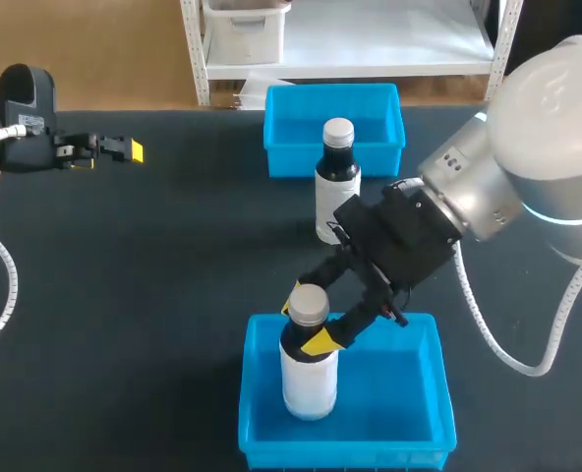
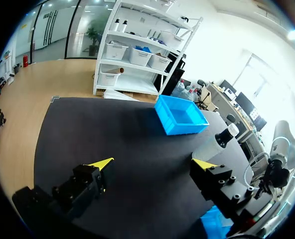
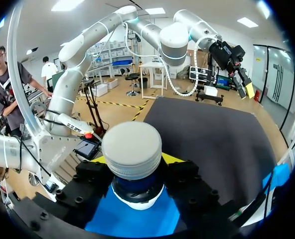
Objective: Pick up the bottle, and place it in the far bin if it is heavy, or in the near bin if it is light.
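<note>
Head view: the bottle (image 1: 309, 383) is seen upright inside the near bin (image 1: 443, 403), clamped at its dark neck under the cap (image 1: 309, 303) by the right tool (image 1: 306, 322); it is judged rigid, smooth and probably light, so the neck, above the shoulder, is reckoned the safest hold. A second bottle (image 1: 336, 192) is seen on the counter (image 1: 124, 295) just before the far bin (image 1: 291, 162), and the left tool (image 1: 124, 150) is held well away, fingers (image 1: 135, 151) apart, empty.
</note>
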`<state>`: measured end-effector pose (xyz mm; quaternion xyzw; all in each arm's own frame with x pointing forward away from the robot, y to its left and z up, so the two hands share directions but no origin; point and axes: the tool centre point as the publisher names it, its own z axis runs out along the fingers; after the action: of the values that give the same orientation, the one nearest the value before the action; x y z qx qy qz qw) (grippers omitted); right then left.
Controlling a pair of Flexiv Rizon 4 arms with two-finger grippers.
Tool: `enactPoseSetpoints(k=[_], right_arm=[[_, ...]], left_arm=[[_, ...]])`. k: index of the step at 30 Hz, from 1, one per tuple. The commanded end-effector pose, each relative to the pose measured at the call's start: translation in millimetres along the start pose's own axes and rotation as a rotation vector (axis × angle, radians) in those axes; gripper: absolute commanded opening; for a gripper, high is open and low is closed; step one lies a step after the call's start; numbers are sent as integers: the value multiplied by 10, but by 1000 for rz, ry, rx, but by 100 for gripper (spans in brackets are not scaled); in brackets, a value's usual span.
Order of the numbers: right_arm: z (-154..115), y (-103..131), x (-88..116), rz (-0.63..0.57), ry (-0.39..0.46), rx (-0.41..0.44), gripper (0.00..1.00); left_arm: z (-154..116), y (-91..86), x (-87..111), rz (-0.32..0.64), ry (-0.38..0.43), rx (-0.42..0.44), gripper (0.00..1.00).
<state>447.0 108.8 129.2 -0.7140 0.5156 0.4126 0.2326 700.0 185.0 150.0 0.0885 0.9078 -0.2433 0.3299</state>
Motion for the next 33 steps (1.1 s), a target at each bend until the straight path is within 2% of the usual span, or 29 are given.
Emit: enactPoseSetpoints(k=[1,9,17,25,33], right_arm=[[-36,1,9,5,2,7,100],[-364,-81,122,46,15,63,100],[-1000,-345,495,147,63,200,100],[-1579,-953,797,224,80,331,100],[-1865,-1634,963,236,75,384,100]], left_arm=[[0,0,0,0,0,0,100],[0,0,0,0,0,0,100],[0,0,0,0,0,0,100],[0,0,0,0,0,0,100],[0,0,0,0,0,0,100]])
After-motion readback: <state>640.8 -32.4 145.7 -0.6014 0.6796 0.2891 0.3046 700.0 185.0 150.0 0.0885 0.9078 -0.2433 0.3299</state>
